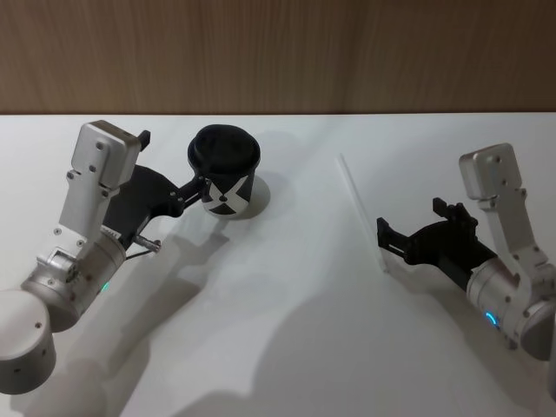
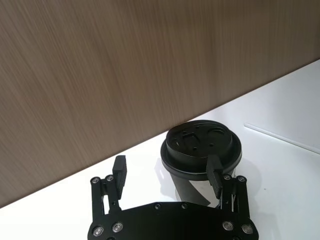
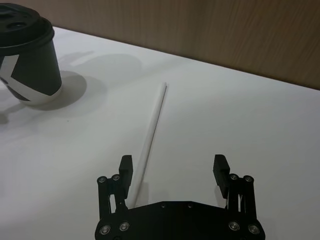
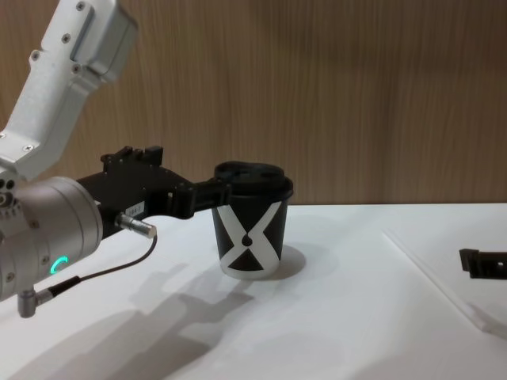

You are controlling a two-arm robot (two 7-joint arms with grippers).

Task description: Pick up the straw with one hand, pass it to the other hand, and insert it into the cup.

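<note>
This looks like the pickup step. The right tool (image 1: 382, 239) sits low at the near end of the straw (image 1: 360, 208), with its fingers apart and nothing between them. The straw lies flat on the surface (image 1: 295, 339), right of centre, running from near to far. It is well apart from the cup (image 1: 226, 174), which stands upright at the far side, left of centre, with its lid on.

In the right wrist view the straw (image 3: 152, 125) passes just beside one finger rather than through the middle of the gap. I would shift the tool sideways until the straw is centred, then lower it until the fingertips meet the surface before closing. A thin round straw will likely roll or slip out if only an edge catches it. Gripping close to this near end seems wise: it leaves a long free length for the other tool to take and a clean end for the lid hole.

The left tool (image 1: 193, 193) is just beside the cup's left side, fingers apart, with one finger at the lid rim. I cannot tell whether it touches the cup, and it should avoid nudging it.
</note>
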